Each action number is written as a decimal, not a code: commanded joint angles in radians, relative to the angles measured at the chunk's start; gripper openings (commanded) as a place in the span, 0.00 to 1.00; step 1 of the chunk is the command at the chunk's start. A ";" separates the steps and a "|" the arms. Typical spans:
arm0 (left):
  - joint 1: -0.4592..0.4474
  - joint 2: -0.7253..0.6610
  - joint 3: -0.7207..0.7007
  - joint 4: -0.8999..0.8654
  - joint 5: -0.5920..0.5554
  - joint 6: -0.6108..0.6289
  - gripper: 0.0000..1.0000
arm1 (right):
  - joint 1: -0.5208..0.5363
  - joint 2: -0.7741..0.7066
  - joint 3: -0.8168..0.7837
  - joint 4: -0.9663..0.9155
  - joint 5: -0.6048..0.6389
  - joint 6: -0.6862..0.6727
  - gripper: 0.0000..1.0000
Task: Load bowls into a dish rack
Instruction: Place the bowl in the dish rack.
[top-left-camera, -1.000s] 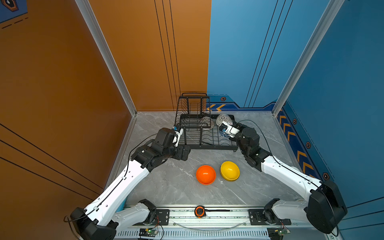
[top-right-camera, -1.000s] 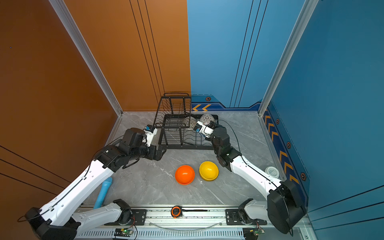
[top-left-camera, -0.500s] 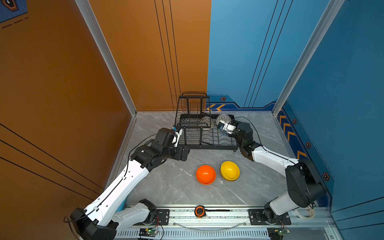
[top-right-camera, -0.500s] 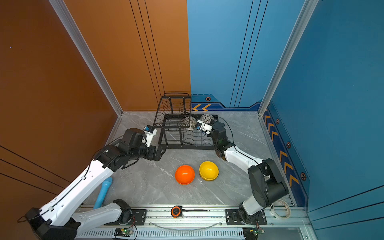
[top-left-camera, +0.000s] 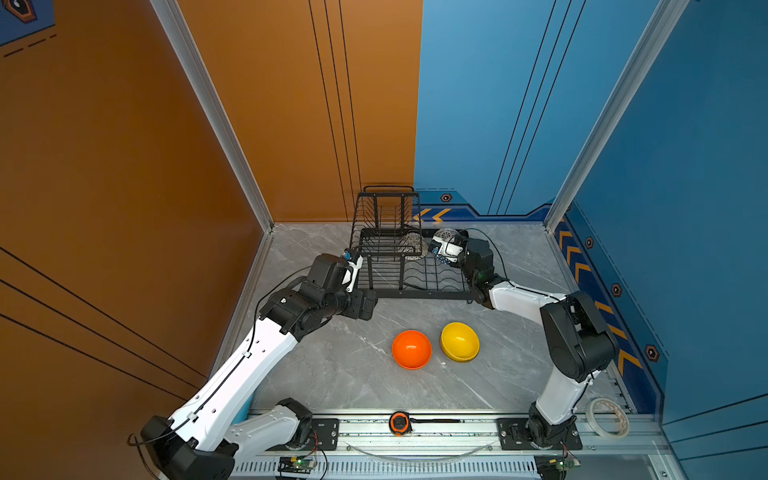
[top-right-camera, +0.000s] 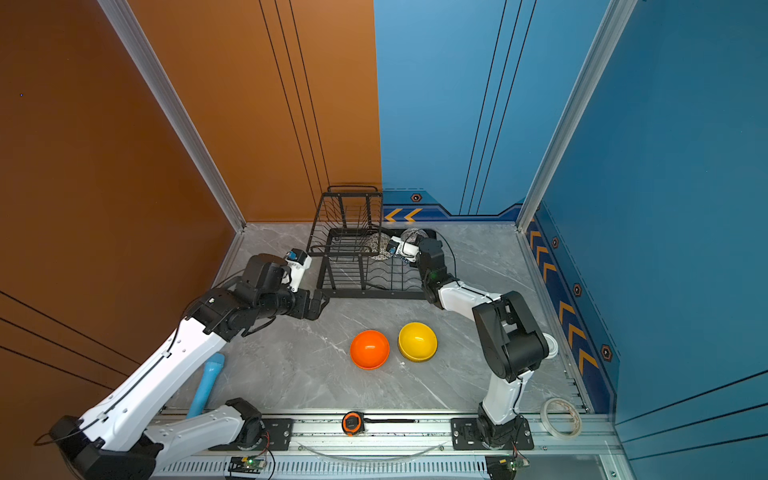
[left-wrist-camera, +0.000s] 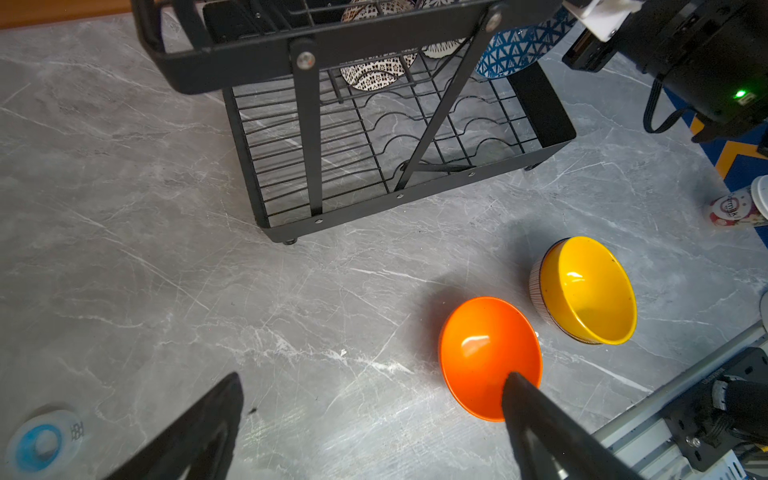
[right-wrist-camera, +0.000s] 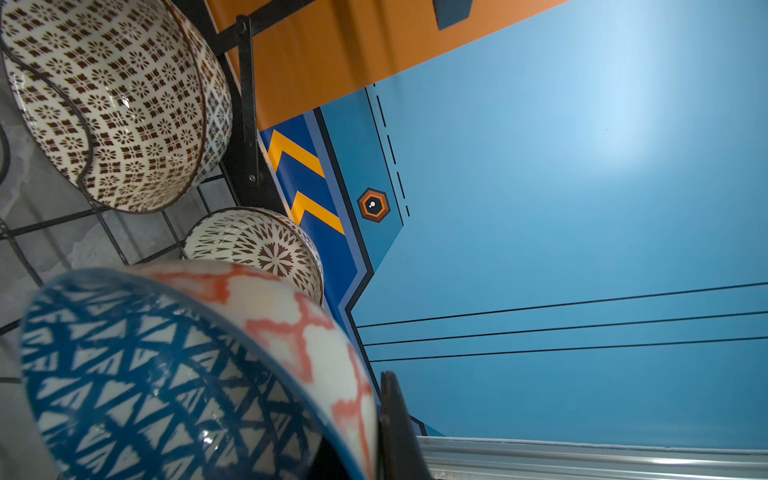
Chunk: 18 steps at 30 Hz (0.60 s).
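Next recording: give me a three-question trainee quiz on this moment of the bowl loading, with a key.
1. True or false: the left gripper holds the orange bowl.
2. What is the right gripper shut on? A a plate; B the blue triangle-patterned bowl; C nothing.
3. How many bowls sit on the table outside the dish rack?
Key: 1 false, it is open and empty; 2 B; 3 two, the orange one and the yellow bowl.

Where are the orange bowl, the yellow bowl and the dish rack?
orange bowl (top-left-camera: 411, 349), in a top view, middle of its inside.
yellow bowl (top-left-camera: 459, 341), in a top view, middle of its inside.
dish rack (top-left-camera: 424, 294), in a top view, its front rail.
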 joint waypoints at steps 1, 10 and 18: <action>0.015 0.009 0.024 -0.024 0.021 0.027 0.98 | 0.009 0.016 0.051 0.086 -0.030 -0.019 0.00; 0.028 -0.002 0.017 -0.040 0.022 0.027 0.98 | 0.053 0.081 0.080 0.105 -0.035 -0.055 0.00; 0.037 -0.011 0.014 -0.048 0.024 0.028 0.98 | 0.090 0.135 0.101 0.130 -0.024 -0.089 0.00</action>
